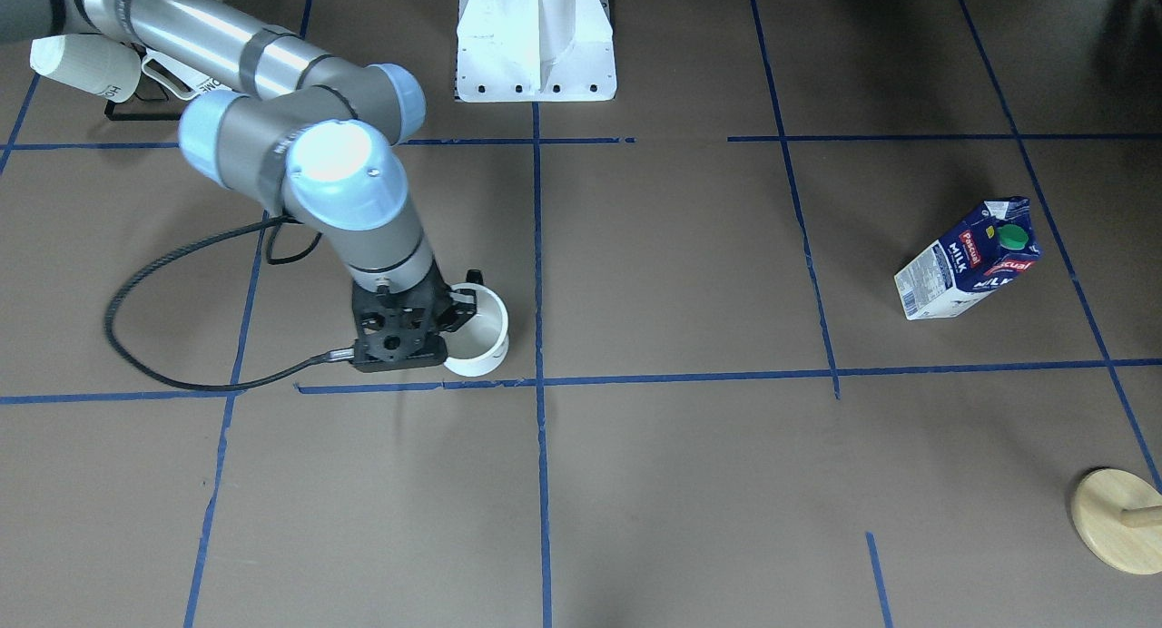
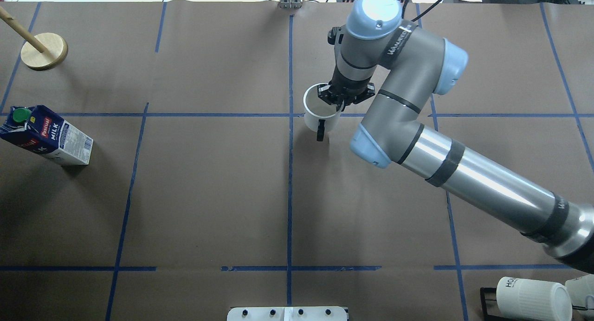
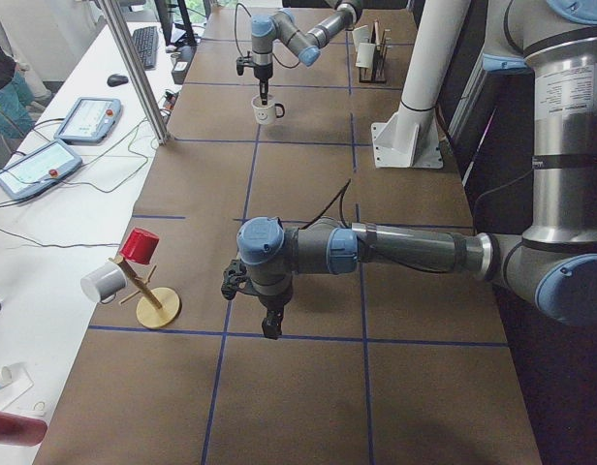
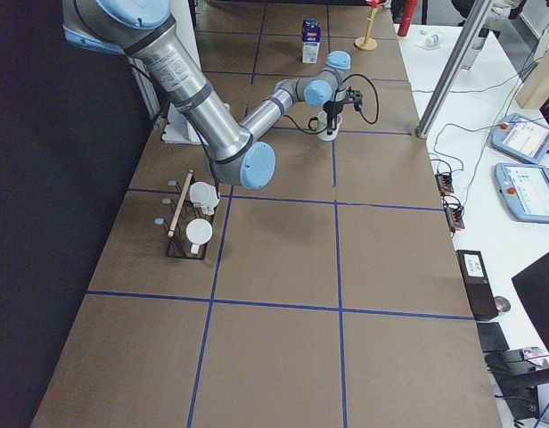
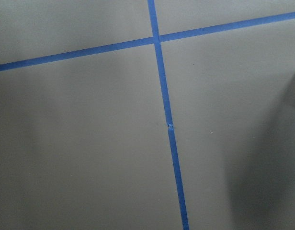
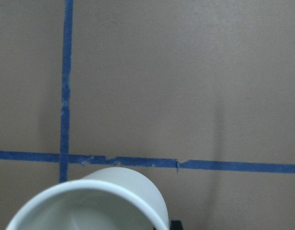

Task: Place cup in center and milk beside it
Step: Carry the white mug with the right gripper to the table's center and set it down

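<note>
Our right gripper (image 2: 340,99) is closed on the rim of the cup (image 2: 319,113), with one finger apparently inside the wall and one outside. The cup sits in the upper middle of the overhead view, just right of the central tape line, its black handle turned toward the bottom of the frame. We cannot tell whether its base touches the table (image 2: 209,195).

We judge the cup to be stiff, smooth and rather slippery, and likely to chip if dropped. A pinch at the rim is off-centre, so the cup may swing.

The milk (image 2: 46,135) stands at the left edge of that view, well apart from the cup. We expect it to be light, with card walls that yield, so it is best held across its flat sides below the gable.

The right arm comes in from the lower right, elbow bent and wrist pointing straight down. In the left side view the left gripper (image 3: 270,325) hangs well above the paper. We cannot tell how wide its jaws stand.
</note>
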Controlling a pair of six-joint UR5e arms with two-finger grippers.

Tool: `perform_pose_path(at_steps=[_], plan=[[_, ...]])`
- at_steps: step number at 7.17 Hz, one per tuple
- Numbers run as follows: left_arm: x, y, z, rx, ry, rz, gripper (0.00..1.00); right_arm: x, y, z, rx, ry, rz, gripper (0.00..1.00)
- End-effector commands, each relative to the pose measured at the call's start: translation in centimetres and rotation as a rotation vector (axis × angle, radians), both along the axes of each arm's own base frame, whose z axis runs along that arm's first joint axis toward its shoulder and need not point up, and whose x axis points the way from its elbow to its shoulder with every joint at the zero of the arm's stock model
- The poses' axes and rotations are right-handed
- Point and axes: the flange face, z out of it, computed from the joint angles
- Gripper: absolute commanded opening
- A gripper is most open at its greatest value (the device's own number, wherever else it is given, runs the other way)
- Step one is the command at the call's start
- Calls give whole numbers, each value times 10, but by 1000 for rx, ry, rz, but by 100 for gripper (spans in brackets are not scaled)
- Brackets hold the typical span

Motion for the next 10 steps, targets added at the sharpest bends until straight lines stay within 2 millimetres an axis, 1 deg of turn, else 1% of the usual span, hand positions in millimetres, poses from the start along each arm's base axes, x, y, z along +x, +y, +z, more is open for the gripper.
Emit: perform_pose_path(at_steps=[1,2,4,5,6,7,8,9,10], plan=[[1,0,0,-1,9,0,100,-33,18,-8,-33,20,55,2],[1,0,-1,1,9,0,100,-42,25,-5,-29,33,53,3],[1,0,0,-1,9,0,100,-50,26,4,-24,56,67,5],[1,0,0,-2,9,-1,100,-53,24,8,-15,41,68,13],[1,0,0,-2,9,0,100,-55,22,9,-24,34,82,64],[1,0,1,-5,9,-1,100,-54,21,4,-48,24,109,99],[1,0,0,-2,9,-1,100,-52,21,-2,-45,15,105,100],[1,0,0,3,9,0,100,-39,15,-11,-45,-4,107,100],[1,0,0,6,7,0,100,-14,5,-23,-67,-40,107,100]])
